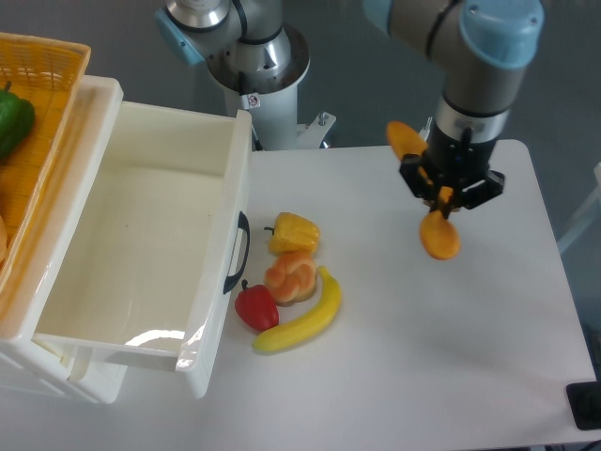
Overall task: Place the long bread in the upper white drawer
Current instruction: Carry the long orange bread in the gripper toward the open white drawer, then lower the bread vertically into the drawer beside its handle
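Observation:
My gripper (449, 194) hangs above the right half of the table, shut on the long bread (438, 236), an orange-tan stick held at its middle. One rounded end shows below the fingers and the other end pokes out behind the wrist at upper left. The bread is lifted off the tabletop. The upper white drawer (141, 246) stands pulled open on the left, its dark handle facing the table, with nothing visible inside.
Between drawer and gripper lie a yellow pepper (294, 232), a braided bun (290, 277), a red pepper (256, 307) and a banana (302, 324). An orange woven basket (38, 75) with a green pepper (13, 122) sits at far left. The robot base (254, 70) stands behind.

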{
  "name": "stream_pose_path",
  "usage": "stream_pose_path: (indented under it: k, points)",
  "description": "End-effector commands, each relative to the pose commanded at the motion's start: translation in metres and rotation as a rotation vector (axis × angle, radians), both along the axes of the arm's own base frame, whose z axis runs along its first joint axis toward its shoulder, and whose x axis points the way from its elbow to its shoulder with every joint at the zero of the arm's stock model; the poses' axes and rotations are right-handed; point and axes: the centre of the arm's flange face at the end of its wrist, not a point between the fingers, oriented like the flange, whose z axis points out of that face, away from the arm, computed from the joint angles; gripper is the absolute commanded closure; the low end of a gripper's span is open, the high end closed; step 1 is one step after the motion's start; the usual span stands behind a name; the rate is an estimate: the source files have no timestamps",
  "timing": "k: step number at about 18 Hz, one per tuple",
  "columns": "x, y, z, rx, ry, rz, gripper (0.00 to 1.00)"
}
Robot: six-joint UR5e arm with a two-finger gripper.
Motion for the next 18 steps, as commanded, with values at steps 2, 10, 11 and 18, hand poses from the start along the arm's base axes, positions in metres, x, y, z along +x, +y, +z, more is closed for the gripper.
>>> stream_pose_path:
  k: [2, 10, 11, 18]
  points:
    - [0.03, 0.019, 0.012, 0.043, -0.031, 0.033, 0.96]
    - [0.116, 0.054, 0.065, 0.164, -0.083, 0.188, 0.96]
    - [0.125, 0.059, 0.067, 0.169, -0.089, 0.193, 0.96]
    - [0.182, 0.071, 0.093, 0.214, -0.099, 0.174, 0.96]
